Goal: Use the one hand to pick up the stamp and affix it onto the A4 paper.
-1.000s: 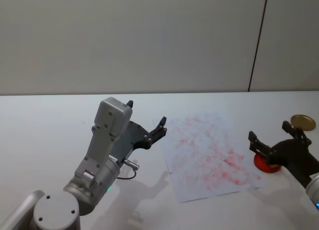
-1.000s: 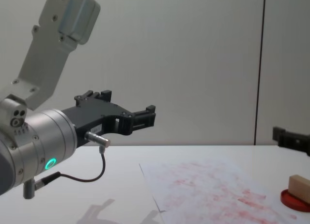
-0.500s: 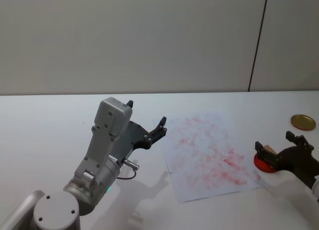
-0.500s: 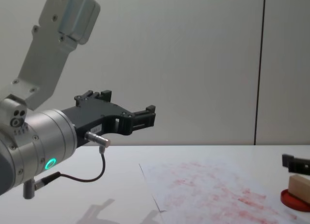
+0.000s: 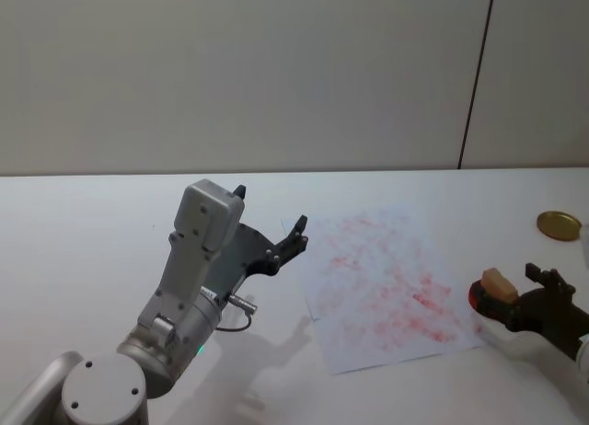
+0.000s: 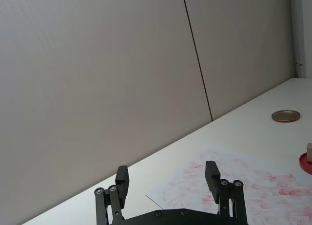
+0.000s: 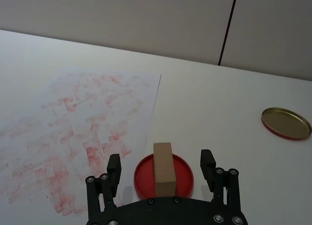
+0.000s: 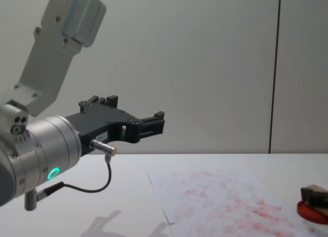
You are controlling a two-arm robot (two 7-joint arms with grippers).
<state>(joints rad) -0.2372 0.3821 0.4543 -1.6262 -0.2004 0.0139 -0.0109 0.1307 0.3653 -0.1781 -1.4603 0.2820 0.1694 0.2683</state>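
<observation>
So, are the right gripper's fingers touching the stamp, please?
Apart. The right wrist view shows the stamp standing on the red ink pad, with a clear gap to the open right gripper on both sides.

- Bright, even, diffuse light from overhead on the white table (image 5: 83,232).
- Soft, faint shadows of the left arm (image 5: 198,259) lie on the table beside the A4 paper (image 5: 386,287).
</observation>
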